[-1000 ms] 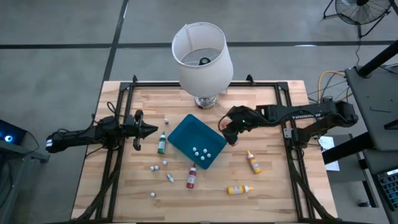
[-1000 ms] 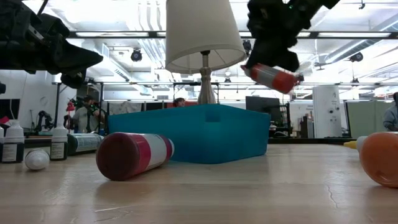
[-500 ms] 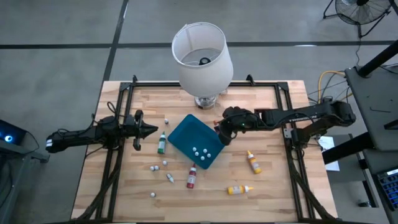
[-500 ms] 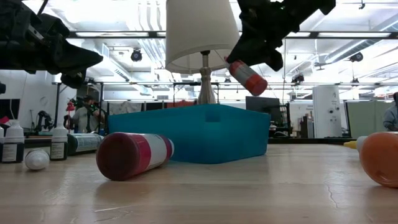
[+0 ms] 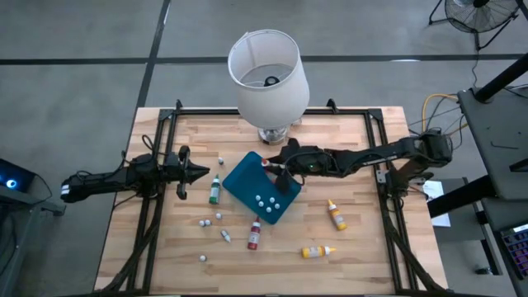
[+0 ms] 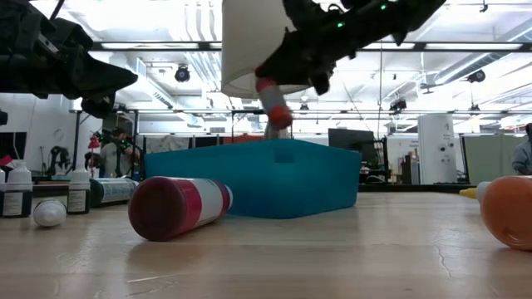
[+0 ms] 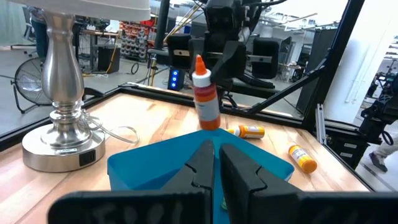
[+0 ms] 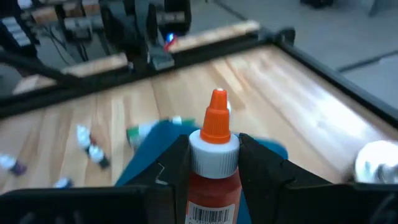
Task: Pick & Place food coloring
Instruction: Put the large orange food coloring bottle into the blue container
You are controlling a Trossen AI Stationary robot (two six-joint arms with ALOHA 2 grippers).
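Note:
My right gripper (image 5: 279, 171) reaches in from the table's right and hangs above the teal tray (image 5: 243, 183), shut on a red-orange food coloring bottle (image 7: 206, 99) with a white collar and orange tip. More food coloring lies on the wood: a green bottle (image 5: 214, 190) left of the tray, a red one (image 5: 254, 235) near it, and two orange-yellow ones (image 5: 337, 214) (image 5: 317, 251) to the right. My left gripper (image 5: 200, 173) waits shut at the table's left, level, pointing at the tray. My right gripper pinches the bottle between its two fingers (image 8: 178, 163), one on each side of its shoulder just under the white collar (image 8: 214, 151). The fingers come nearly level from the table's right. The bottle stands almost upright, tip up, lifted clear above the tray.
A white-shaded lamp (image 5: 268, 74) with a metal base (image 7: 59, 134) stands at the far edge behind the tray. Small white-capped bottles are in the tray (image 5: 266, 200) and on the wood (image 5: 206, 223). A black frame (image 5: 157, 198) runs round the table.
My right gripper has moved toward the table's left, from beside the tray to above it, rising a little and turning its wrist. The bottle in it has swung from lying nearly level to almost upright, tip up.

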